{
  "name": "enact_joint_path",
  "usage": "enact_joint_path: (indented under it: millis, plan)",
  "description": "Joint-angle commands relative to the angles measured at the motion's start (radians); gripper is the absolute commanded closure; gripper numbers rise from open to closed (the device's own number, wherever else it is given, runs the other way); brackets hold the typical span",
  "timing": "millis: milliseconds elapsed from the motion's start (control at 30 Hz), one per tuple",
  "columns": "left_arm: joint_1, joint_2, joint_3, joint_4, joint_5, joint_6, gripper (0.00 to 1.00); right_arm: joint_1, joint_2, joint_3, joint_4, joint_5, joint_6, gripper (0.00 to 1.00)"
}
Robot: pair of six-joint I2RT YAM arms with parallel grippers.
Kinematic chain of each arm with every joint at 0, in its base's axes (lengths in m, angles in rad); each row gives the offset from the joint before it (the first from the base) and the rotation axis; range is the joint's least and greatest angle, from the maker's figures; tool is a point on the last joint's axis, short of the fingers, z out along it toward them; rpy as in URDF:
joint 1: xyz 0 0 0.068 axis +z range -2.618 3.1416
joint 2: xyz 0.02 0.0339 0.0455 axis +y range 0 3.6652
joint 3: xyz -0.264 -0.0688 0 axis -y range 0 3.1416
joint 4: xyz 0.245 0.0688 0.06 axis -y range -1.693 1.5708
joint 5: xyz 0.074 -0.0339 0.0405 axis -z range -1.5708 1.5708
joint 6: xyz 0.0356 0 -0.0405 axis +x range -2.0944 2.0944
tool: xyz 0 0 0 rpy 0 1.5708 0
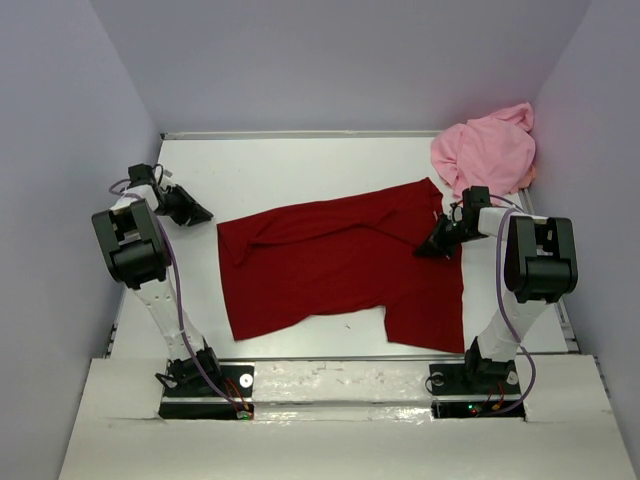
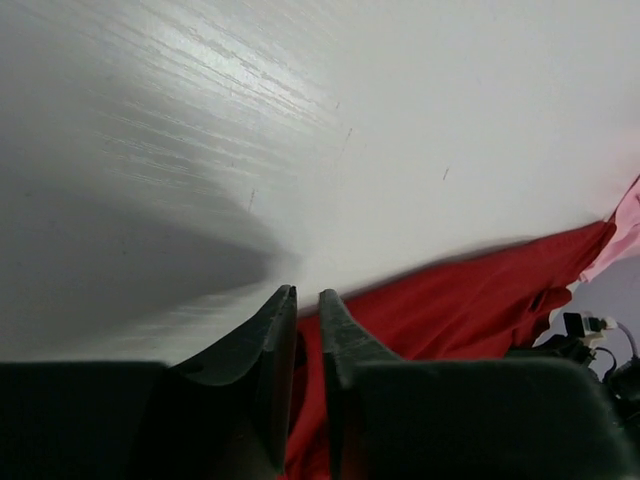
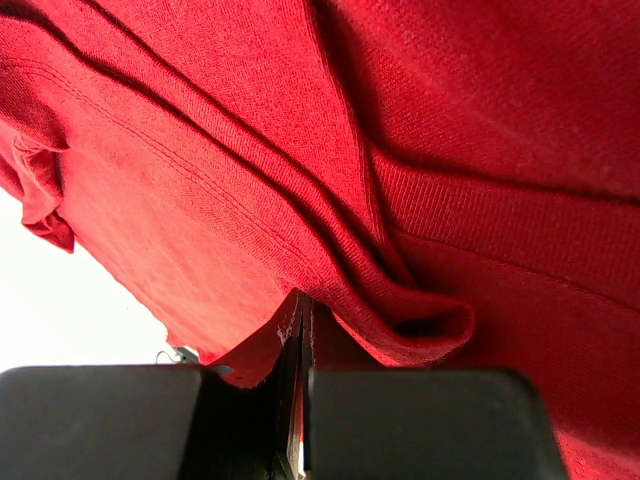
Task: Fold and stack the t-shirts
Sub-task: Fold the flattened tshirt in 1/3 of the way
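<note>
The white worktop (image 1: 300, 165) is carrying both garments inside pale walls. The dark red t-shirt (image 1: 340, 265) is lying spread across the middle of the worktop, mostly flat but creased. One ridge is running along its far edge and an uneven flap is hanging toward the near right. Its far right corner is reaching up just beside the light pink t-shirt (image 1: 485, 150), which is sitting crumpled in a heap in the far right corner, pressing against the right wall. The left arm (image 1: 135, 245) is rising from its base at the near left and bending over the left side of the worktop. The right arm (image 1: 535, 260) is doing the same at the near right, leaning in over the right part of the red cloth. The left end effector (image 1: 195, 212) is hovering over bare worktop just left of the red shirt's far left corner. Its fingers are clenched to a thin slit with nothing between them, and the red cloth is showing beyond their tips in the left wrist view. The right end effector (image 1: 432, 248) is down on the shirt's right side, fingers pressed together and pinching a fold of the red fabric, which is bunching into a small rolled lip just past the tips in the right wrist view.
</note>
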Motion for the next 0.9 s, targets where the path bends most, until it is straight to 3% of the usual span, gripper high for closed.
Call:
enact_joint_path:
  millis: [0, 100, 167, 467, 867]
  plan:
    - [0.009, -0.078, -0.03, -0.041, 0.07, -0.009, 0.65, 0.014, 0.032, 0.009, -0.013, 0.093, -0.024, 1.0]
    - [0.007, -0.164, -0.122, -0.033, 0.076, -0.03, 0.44, 0.014, 0.035, 0.016, -0.014, 0.09, -0.022, 1.0]
    - [0.007, -0.233, -0.189, -0.039, 0.052, -0.033, 0.39, 0.014, 0.036, 0.017, -0.013, 0.089, -0.022, 1.0]
    - [0.0, -0.447, -0.397, -0.044, 0.052, -0.052, 0.39, 0.014, 0.035, 0.012, -0.013, 0.087, -0.025, 1.0]
    - [-0.006, -0.471, -0.518, 0.007, 0.027, -0.053, 0.41, 0.014, 0.032, 0.005, -0.01, 0.084, -0.025, 1.0]
